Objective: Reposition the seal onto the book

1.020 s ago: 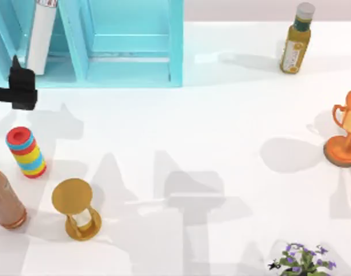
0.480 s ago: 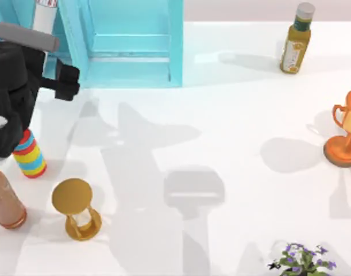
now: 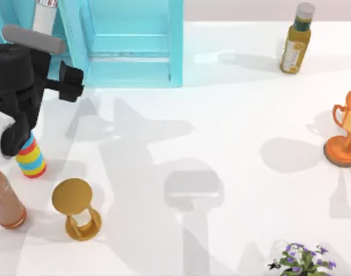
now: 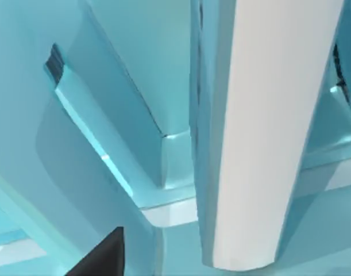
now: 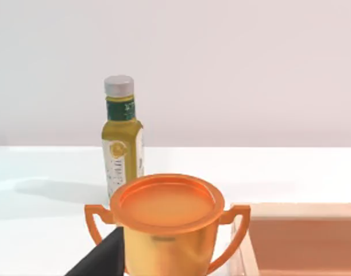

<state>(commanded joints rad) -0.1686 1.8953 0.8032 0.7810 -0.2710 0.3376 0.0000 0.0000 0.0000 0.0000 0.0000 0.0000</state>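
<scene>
Top view, left arm (image 3: 17, 92): black, at far-left of table (image 3: 221, 144), hanging over front of the turquoise shelf unit (image 3: 129, 52) and above a striped ring stack (image 3: 30, 160).
Top view, clutter: golden hourglass (image 3: 76, 208) and reddish-brown cylinder (image 3: 6, 201) near-left; oil bottle (image 3: 294, 40) far-right; orange trophy (image 3: 344, 135) at right edge; small plant (image 3: 301, 260) near-right.
Top view, seal & book: I cannot tell where they are. Centre of table carries shadows only.
Left wrist view: left gripper (image 4: 105, 260) is a dark tip close to shelf walls (image 4: 118, 115) and a white tube (image 4: 267, 132) standing in a compartment. Grip state: cannot tell.
Right wrist view: right gripper (image 5: 101, 260) is a dark tip just before the trophy (image 5: 166, 224), bottle (image 5: 122, 138) behind it. Grip state: cannot tell. Arm looks parked.
Seal handling (judgement): small wood-like block, prob. light, stiff, not fragile. Pinch on two flat opposite faces, approx. mid-height, kept upright.
Step (judgement): search/approach phase, nothing grasped yet.
</scene>
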